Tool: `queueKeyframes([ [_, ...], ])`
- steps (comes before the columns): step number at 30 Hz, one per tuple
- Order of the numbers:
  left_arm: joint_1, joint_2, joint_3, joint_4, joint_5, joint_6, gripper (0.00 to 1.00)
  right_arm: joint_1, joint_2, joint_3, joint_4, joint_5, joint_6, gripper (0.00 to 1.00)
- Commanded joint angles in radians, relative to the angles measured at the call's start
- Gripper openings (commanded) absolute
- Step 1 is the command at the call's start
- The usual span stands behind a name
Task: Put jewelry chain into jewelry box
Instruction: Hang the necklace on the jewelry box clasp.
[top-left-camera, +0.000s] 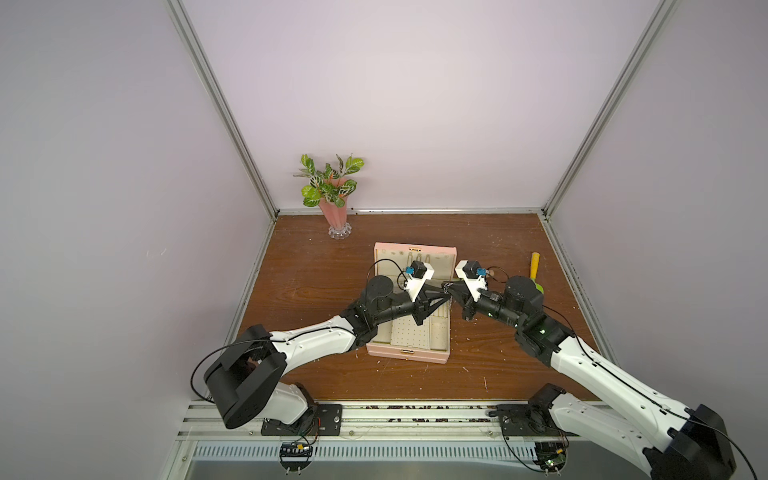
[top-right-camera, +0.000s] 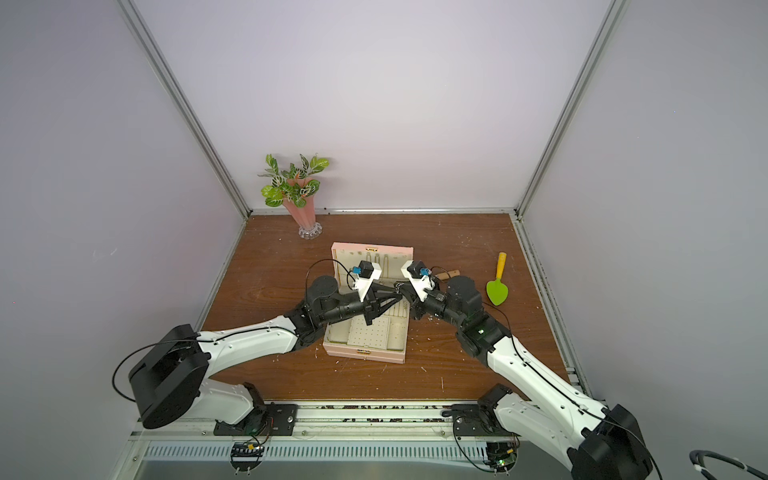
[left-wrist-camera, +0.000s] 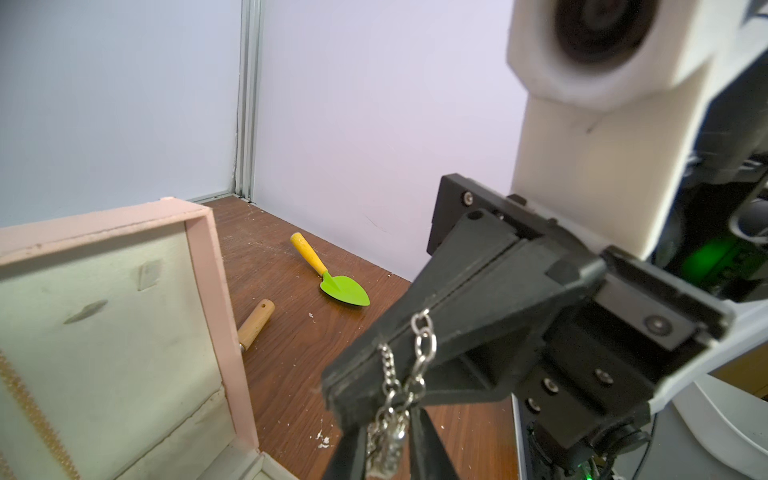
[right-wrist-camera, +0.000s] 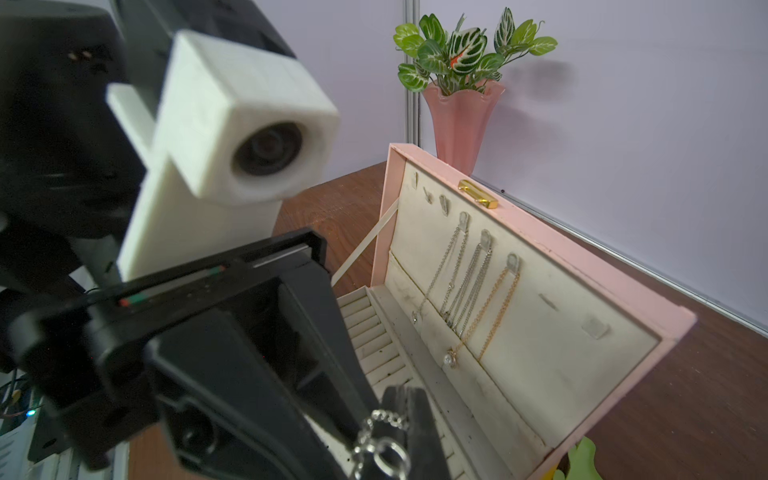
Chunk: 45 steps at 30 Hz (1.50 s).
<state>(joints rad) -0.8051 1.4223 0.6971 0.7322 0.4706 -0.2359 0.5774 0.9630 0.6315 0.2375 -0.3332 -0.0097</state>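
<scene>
Left gripper (left-wrist-camera: 388, 432) is in over the open jewelry box (top-left-camera: 407, 354); its fingers sit close on either side of the lower clump of the jewelry chain (left-wrist-camera: 422, 349); can't tell if they truly pinch it or just flank it. Right gripper (left-wrist-camera: 332, 386) meets it nose to nose, jaws pressed together on the chain's upper links; chain hangs in the air above the box's right rim, not inside yet.

Chain looks light, limp, slick metal; I'd expect it to swing and bunch, no stiffness at all; best hold is the dangling clump or a big link, square between the pads, since a thin link could slide out; not fragile, I'd judge.

Surface: dark wood-grain table (top-left-camera: 316, 270), scuffed and flecked; pink vase (top-left-camera: 334, 216) with leafy plant (top-left-camera: 330, 180) back left; thin necklaces (right-wrist-camera: 469, 299) hang in the box lid; wooden handle (top-right-camera: 449, 274), then green trowel (top-right-camera: 497, 291) further right; plain pale walls (top-left-camera: 395, 104), metal corner posts (top-left-camera: 222, 104).
</scene>
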Motion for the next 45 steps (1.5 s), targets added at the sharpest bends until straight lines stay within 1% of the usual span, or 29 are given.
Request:
queueKeyframes([
  [1, 0.024, -0.012, -0.004, 0.053, -0.013, -0.013, 0.14, 0.008, 0.014, 0.05, 0.011, -0.014, 0.003, 0.0],
  [4, 0.036, -0.027, -0.013, 0.051, -0.032, -0.014, 0.08, 0.008, 0.038, 0.06, 0.013, 0.007, -0.003, 0.0],
  [6, 0.047, -0.033, -0.009, 0.029, -0.051, -0.014, 0.02, 0.009, 0.06, 0.071, 0.014, 0.046, -0.005, 0.0],
  [8, 0.06, -0.035, -0.005, 0.005, -0.07, -0.013, 0.01, 0.008, 0.084, 0.084, 0.016, 0.073, -0.01, 0.0],
  [11, 0.072, -0.034, 0.013, -0.026, -0.087, -0.002, 0.01, 0.009, 0.116, 0.097, 0.037, 0.098, -0.012, 0.0],
  [14, 0.076, -0.023, 0.054, -0.095, -0.107, 0.031, 0.01, 0.01, 0.139, 0.1, 0.063, 0.121, -0.005, 0.0],
  [18, 0.082, 0.004, 0.104, -0.16, -0.144, 0.075, 0.01, 0.009, 0.158, 0.1, 0.098, 0.187, 0.006, 0.03],
  [25, 0.086, 0.062, 0.2, -0.261, -0.239, 0.15, 0.01, 0.009, 0.211, 0.121, 0.142, 0.239, 0.033, 0.08],
  [31, 0.086, 0.084, 0.231, -0.271, -0.311, 0.168, 0.01, 0.009, 0.231, 0.126, 0.171, 0.282, 0.047, 0.09],
  [38, 0.086, 0.087, 0.235, -0.251, -0.353, 0.168, 0.01, 0.009, 0.239, 0.133, 0.19, 0.319, 0.058, 0.11],
  [43, 0.086, 0.097, 0.254, -0.25, -0.353, 0.167, 0.01, 0.01, 0.255, 0.145, 0.193, 0.333, 0.066, 0.12],
  [45, 0.086, 0.102, 0.259, -0.251, -0.347, 0.166, 0.01, 0.01, 0.261, 0.148, 0.194, 0.335, 0.067, 0.1],
])
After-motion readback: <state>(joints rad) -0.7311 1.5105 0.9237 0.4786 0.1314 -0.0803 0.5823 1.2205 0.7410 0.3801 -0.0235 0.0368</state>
